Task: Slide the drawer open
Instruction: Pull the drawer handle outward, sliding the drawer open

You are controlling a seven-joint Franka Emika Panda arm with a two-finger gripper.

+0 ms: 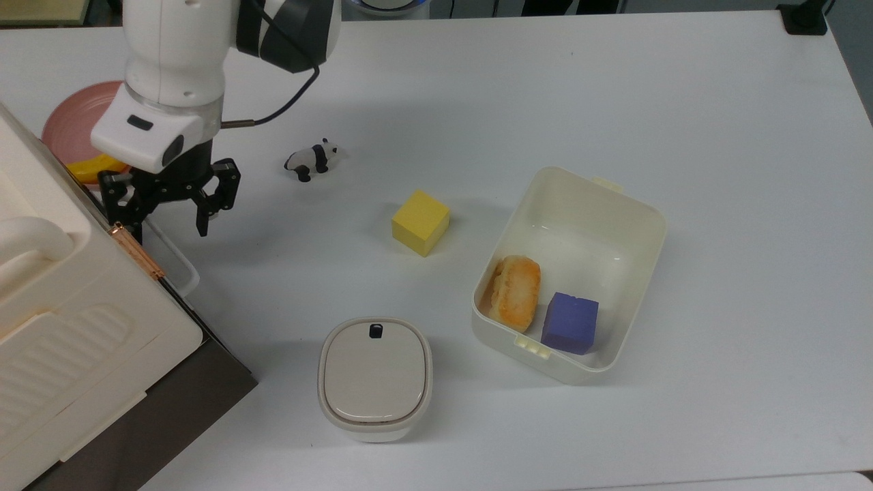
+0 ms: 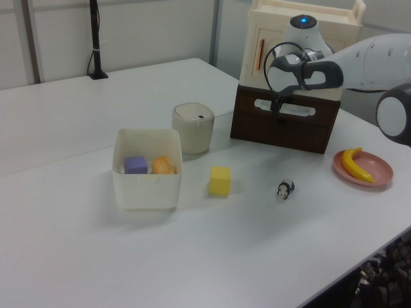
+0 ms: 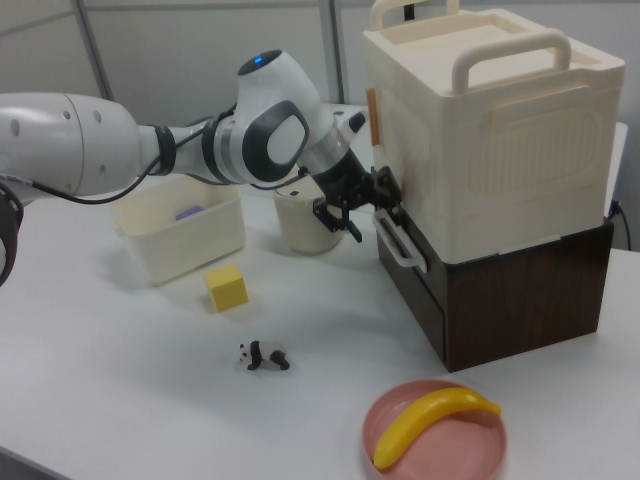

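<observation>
Your gripper [image 1: 168, 217] hangs at the top view's left edge, its black jaws spread apart astride the near end of the white loop handle [image 3: 400, 240]. In the top view one fingertip sits against the cabinet side and the other stands out over the bench; whether either touches the handle cannot be told.

The drawer [image 3: 500, 290] is the dark brown base under the cream cabinet [image 3: 490, 130], and its front panel sits flush, so it is shut. In the right view it stands at the right of the bench, the handle facing the arm.

Your bench [image 1: 614, 88] is a plain white top. On it, in the top view, a panda figurine [image 1: 312, 160] lies just beyond the gripper, a yellow block [image 1: 420, 222] sits near the middle, and a cream tub [image 1: 580, 204] to its right holds a purple block [image 1: 570, 322] and an orange-crusted bun [image 1: 515, 292] side by side. A lidded cream container [image 1: 374, 377] stands near the front edge. A pink plate [image 3: 435, 440] carries a banana [image 3: 430, 424].

Behind the bench, the left view shows pale wall panels and a black post [image 2: 96, 38] clamped at the far edge.
</observation>
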